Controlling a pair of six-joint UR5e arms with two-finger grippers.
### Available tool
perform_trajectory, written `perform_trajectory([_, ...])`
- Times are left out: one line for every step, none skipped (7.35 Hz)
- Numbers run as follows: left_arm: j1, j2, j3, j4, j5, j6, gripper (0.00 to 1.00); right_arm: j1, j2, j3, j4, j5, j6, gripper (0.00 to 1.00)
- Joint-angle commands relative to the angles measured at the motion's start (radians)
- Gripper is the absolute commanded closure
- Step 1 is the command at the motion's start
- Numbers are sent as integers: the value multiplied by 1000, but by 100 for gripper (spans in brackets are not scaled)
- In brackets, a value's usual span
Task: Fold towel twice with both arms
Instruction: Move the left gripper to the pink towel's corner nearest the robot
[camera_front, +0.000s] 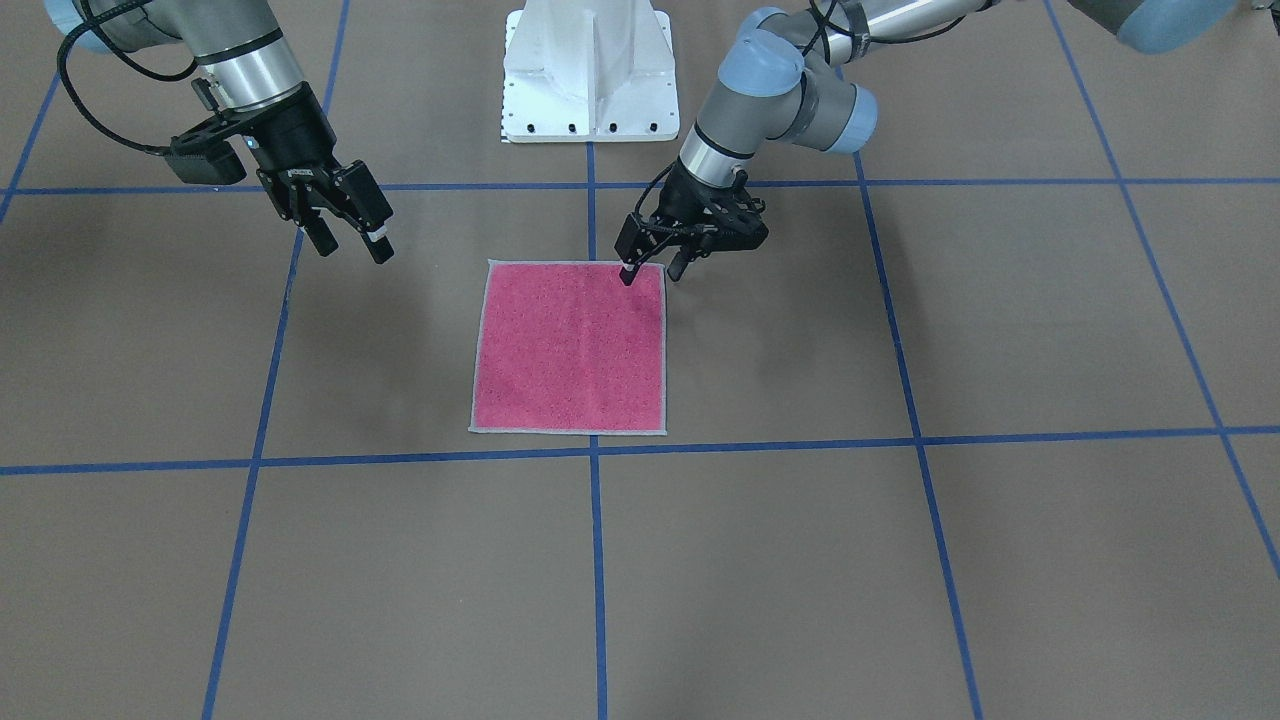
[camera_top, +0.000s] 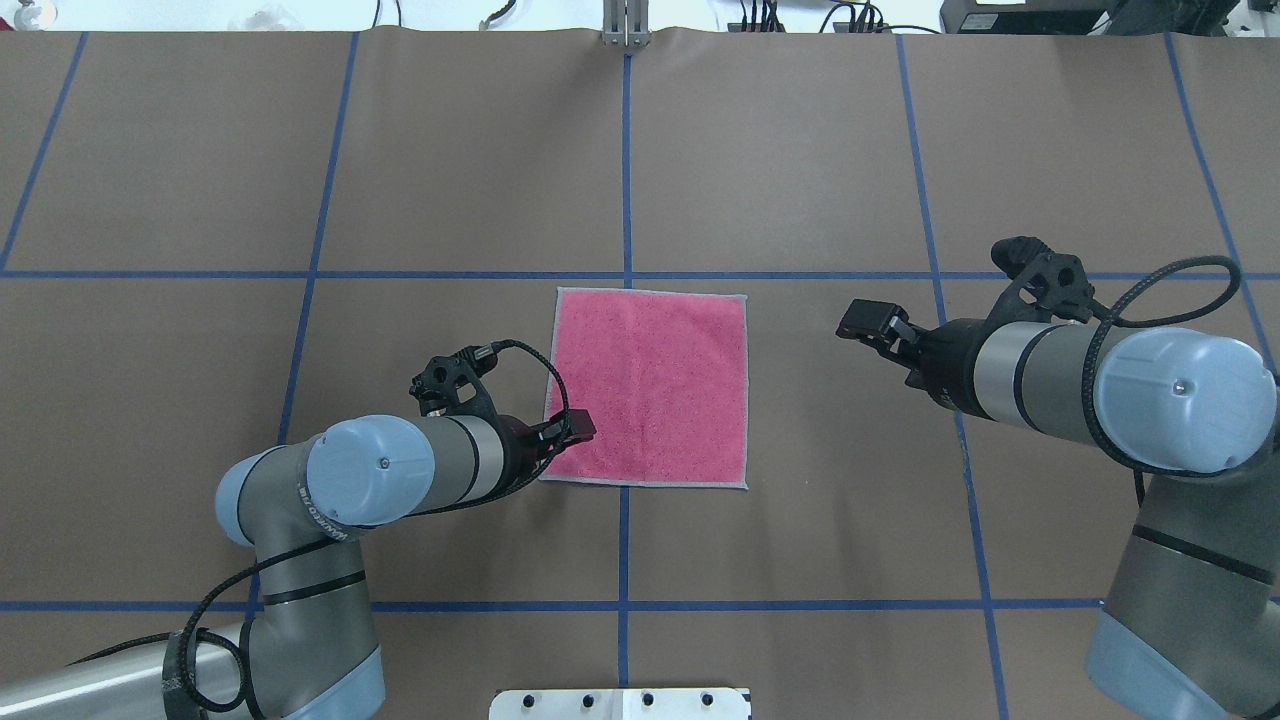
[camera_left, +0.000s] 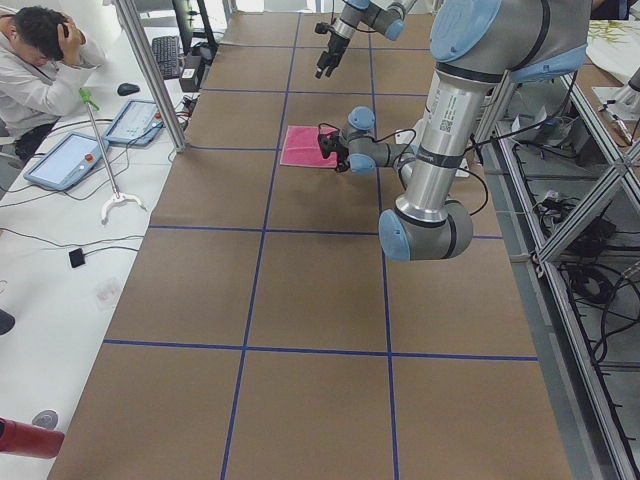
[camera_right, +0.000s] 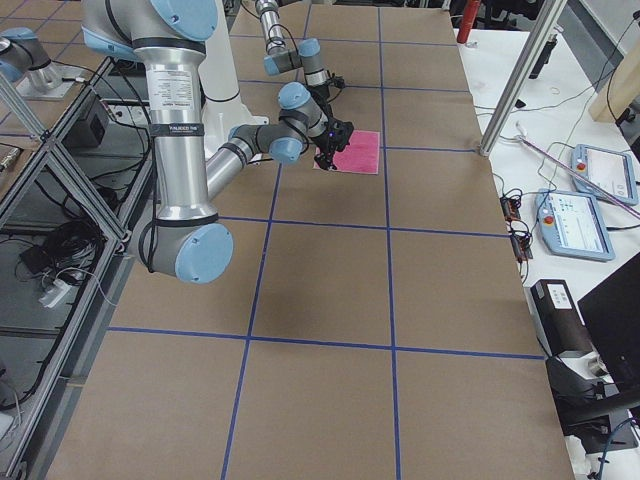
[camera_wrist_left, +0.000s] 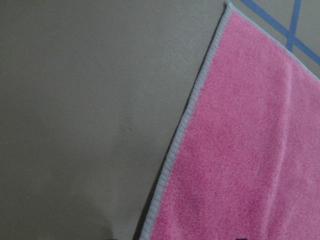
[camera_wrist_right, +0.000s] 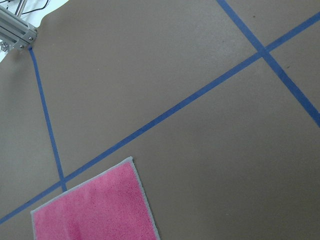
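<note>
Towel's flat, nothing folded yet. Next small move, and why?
Probably bring the right pincer in over the towel's robot-side corner on its side. It hangs open, well off the towel, while the left pincer is open at its own robot-side corner, one finger on the pink face, the other off the edge. Both need a corner before either lifts.

A white pedestal (camera_front: 590, 75) stands on the blue-taped table (camera_front: 1040, 320).
</note>
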Motion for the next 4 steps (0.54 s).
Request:
perform_trajectory([11, -4, 4, 0, 12, 0, 17, 0, 0, 1, 0, 0, 0, 1])
perform_trajectory([16, -4, 6, 0, 16, 0, 17, 0, 0, 1, 0, 0, 0, 1])
perform_trajectory([16, -4, 4, 0, 16, 2, 17, 0, 0, 1, 0, 0, 0, 1])
perform_trajectory([16, -4, 4, 0, 16, 2, 17, 0, 0, 1, 0, 0, 0, 1])
